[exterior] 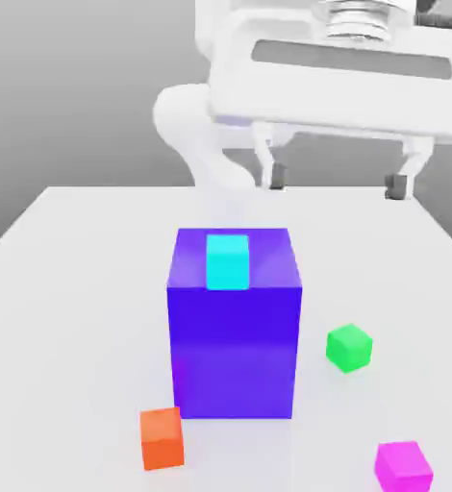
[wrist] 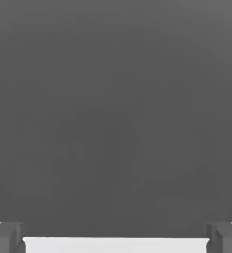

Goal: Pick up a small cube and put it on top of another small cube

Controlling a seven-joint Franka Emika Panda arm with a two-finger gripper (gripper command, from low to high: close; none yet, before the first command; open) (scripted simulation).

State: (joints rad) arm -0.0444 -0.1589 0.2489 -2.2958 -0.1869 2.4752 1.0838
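Sitting square: small cyan cube

A computer-rendered test scene is shown, not a real room. A plain white table (exterior: 66, 288) is set against a blank grey backdrop, with no walls or furniture drawn. Flat-coloured blocks are scattered on it: a big blue-purple block (exterior: 235, 346), a green cube (exterior: 349, 347), an orange cube (exterior: 162, 438) and a pink cube (exterior: 403, 466). A white robot arm (exterior: 196, 135) is seen above.
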